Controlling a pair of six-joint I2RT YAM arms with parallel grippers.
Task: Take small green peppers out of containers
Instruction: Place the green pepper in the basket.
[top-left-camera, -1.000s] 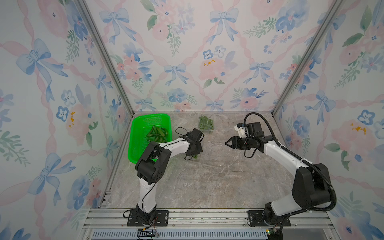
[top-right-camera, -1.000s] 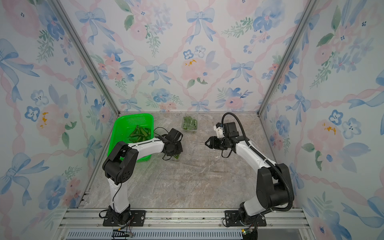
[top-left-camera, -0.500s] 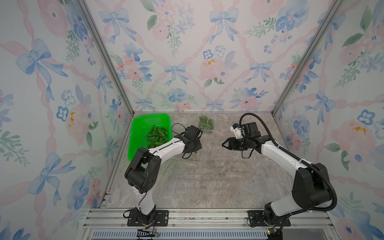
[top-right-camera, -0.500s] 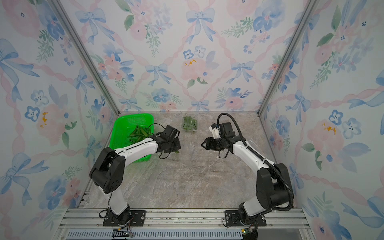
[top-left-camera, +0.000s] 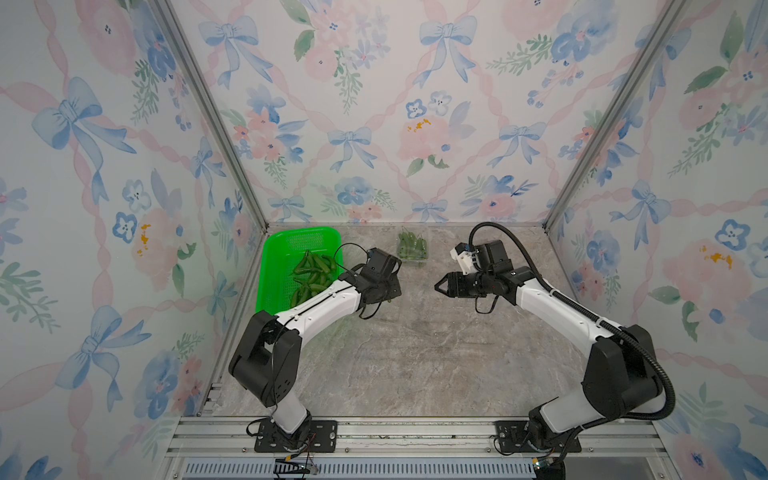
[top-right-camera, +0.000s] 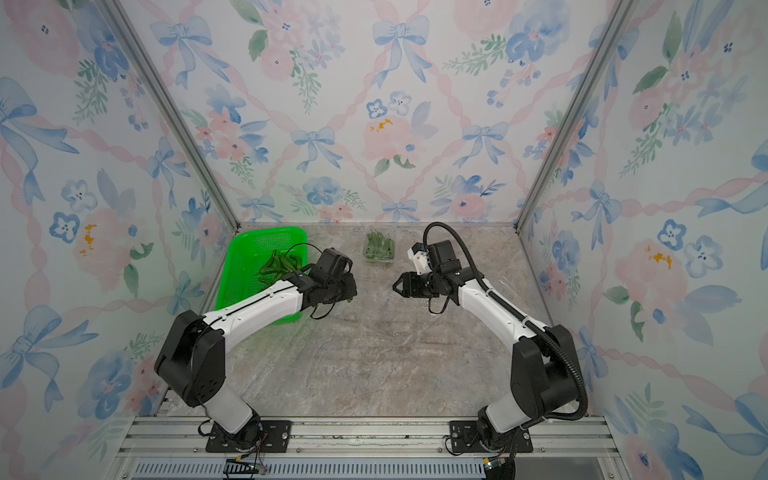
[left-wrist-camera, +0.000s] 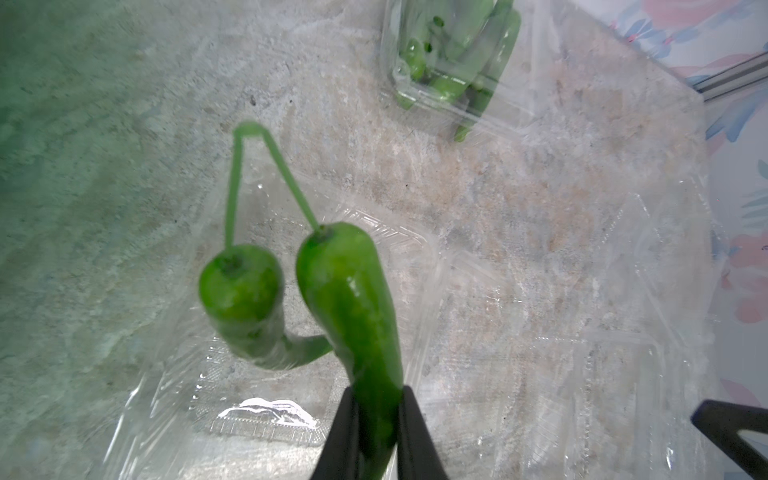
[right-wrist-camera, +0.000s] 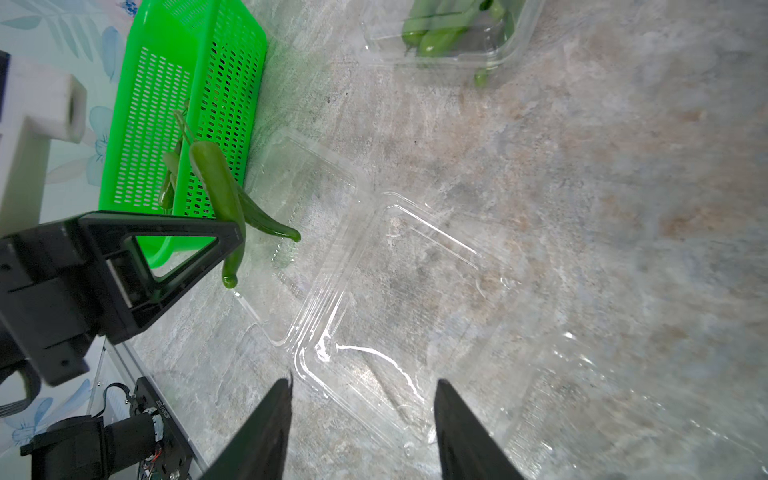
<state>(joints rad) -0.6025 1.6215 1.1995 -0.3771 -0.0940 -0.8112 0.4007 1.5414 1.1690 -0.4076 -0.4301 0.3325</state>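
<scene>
The left tool (left-wrist-camera: 376, 419), clenched on two stem-joined slim green peppers (left-wrist-camera: 353, 299), should clear the rim of the bright green perforated basket (right-wrist-camera: 145, 124); the right tool (right-wrist-camera: 363, 382) gapes empty.

Peppers (top-left-camera: 409, 247) lie in the container (top-left-camera: 415, 262), right of the basket (top-left-camera: 282, 249).

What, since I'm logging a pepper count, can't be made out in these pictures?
- Slim green peppers in the clear plastic clamshell box: too small in both top views, cropped in wrist views.
- Piled peppers in the bright green perforated basket: left arm covers some in both top views.
- Left claw, shut on a pepper: hidden under its wrist in both top views.
</scene>
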